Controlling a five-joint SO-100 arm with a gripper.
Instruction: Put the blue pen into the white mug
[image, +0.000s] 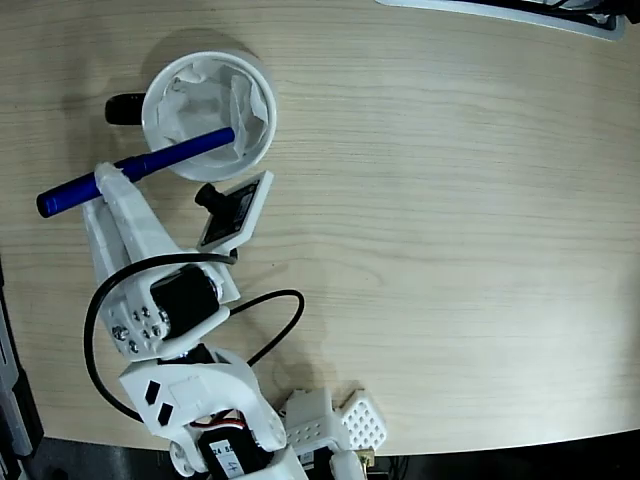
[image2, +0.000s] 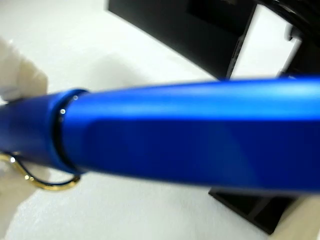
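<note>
Blue pen (image: 140, 167) is gripped in the white claw (image: 112, 180), fingers closed on the barrel nearer its left end, pen lying nearly level and tilted slightly up to the right in the fixed view. Its right tip reaches over the rim of the white mug (image: 256, 92) and sits above the crumpled white paper (image: 205, 100) inside; the left end sticks out past the claw toward the left edge of the surface (image: 450, 250). Mug stands near the top-left corner of the pale wood-grain surface, its black handle (image: 124, 109) pointing left. Whether the tip touches the paper, cannot tell. White arm (image: 150, 290) runs up from the bottom-left edge, black cables (image: 270, 330) looping beside it, a small black camera module (image: 225, 205) just below the mug. Wrist view is almost filled by the pen (image2: 190, 135), blurred and very close, running across the frame with a dark ring joint (image2: 57, 131) at left and a gold-coloured clip (image2: 45, 182) curving under it; a white claw finger (image2: 17, 75) shows behind it at the left edge. Dark blocky shapes (image2: 200, 35) at top of that view are too blurred to identify.
</note>
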